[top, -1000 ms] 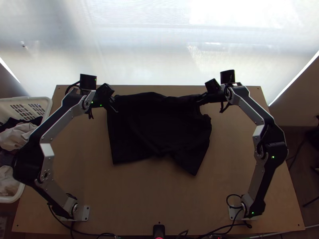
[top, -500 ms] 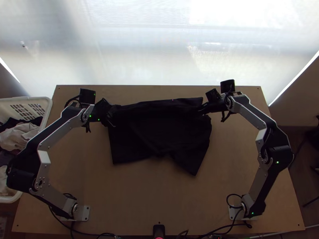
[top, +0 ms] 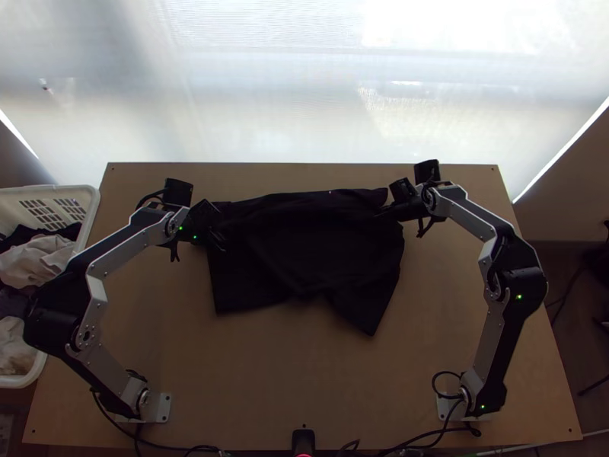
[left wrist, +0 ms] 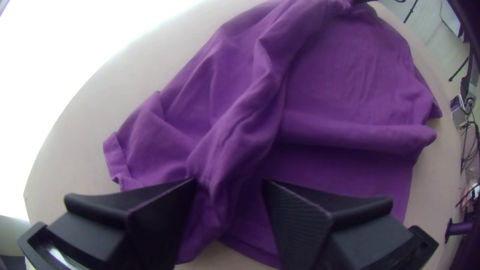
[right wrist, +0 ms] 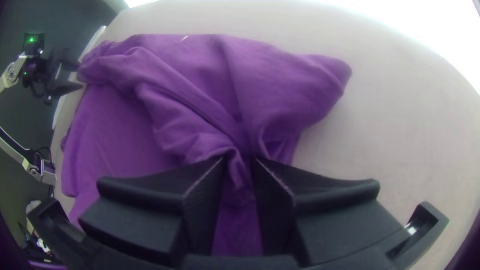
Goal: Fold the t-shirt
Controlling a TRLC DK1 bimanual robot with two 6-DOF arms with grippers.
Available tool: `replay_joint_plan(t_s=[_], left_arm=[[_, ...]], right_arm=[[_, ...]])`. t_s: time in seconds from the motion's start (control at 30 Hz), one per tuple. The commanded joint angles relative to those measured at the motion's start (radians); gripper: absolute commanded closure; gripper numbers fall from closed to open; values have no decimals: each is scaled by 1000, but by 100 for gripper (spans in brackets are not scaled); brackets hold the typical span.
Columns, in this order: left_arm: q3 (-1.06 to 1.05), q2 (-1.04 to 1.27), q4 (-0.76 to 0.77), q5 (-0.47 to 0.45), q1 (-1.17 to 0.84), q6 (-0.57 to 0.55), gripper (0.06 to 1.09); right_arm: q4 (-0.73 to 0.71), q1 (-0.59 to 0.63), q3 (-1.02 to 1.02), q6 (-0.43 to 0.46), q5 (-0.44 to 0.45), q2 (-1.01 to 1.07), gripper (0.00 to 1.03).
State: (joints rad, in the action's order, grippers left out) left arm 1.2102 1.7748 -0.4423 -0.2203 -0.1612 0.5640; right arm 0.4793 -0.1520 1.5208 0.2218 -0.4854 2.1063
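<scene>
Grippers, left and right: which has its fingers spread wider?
The left gripper: a broad gap separates its fingertips, while those of the right gripper are much closer together.

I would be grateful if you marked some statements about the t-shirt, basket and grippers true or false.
1. The t-shirt lies on the table. True.
2. The left gripper has its fingers pressed together. False: they stand apart.
3. A white basket with laundry stands left of the table. True.
4. The t-shirt is perfectly smooth. False: it has ridges and wrinkles.
5. The right gripper is at the t-shirt. True.
</scene>
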Motion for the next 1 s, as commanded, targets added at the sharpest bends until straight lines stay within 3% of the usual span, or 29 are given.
replay_joint_plan(t_s=[0.0,0.17,0.2,0.63,0.97], left_arm=[[-1,-38,-3,-1,-8,-41,10],[3,-81,-6,-1,-44,-81,10],[3,-100,-6,-1,-55,-88,10],[-46,-334,-142,-1,-83,-67,10],[-268,-569,-167,114,-279,-87,10]], right_arm=[[31,11,7,-24,18,12,44],[74,5,21,-27,18,4,8],[84,3,22,-27,18,-2,4],[160,15,-99,-21,19,-229,5],[222,68,-251,28,24,-390,5]])
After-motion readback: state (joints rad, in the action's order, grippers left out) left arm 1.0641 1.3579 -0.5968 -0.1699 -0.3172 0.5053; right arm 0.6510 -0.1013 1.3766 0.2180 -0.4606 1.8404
